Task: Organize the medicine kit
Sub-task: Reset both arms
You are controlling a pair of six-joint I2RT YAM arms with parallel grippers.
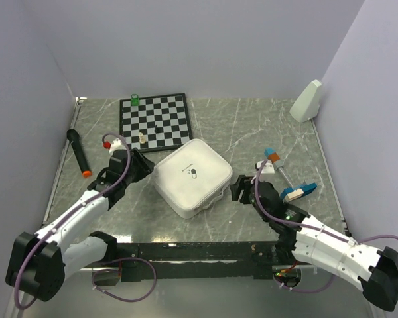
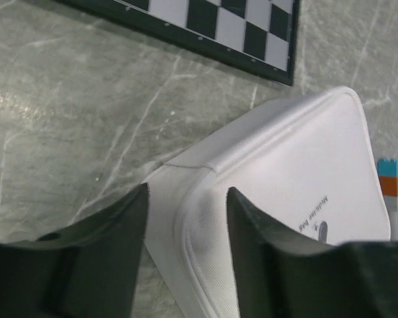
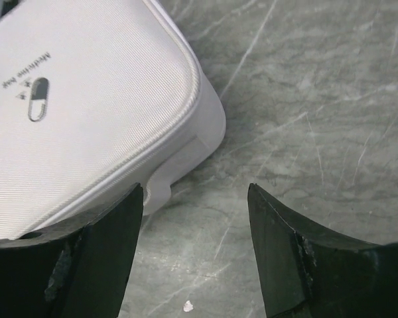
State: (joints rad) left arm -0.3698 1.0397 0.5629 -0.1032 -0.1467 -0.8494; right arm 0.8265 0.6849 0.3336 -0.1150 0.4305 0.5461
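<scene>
Left fingers [image 1: 144,167] and right fingers [image 1: 239,188], parted, flank the kit [image 1: 192,177]. Square, it sits cornerwise mid-frame on the marble desk [image 1: 252,126] between white walls [image 1: 186,46].

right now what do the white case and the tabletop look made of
Case: looks like woven fabric or textured faux leather, matte, going by the fine ribbed weave and piped seam. Tabletop: grey-green marble or a marble-print sheet, smooth, white veins; I cannot tell which.
</scene>
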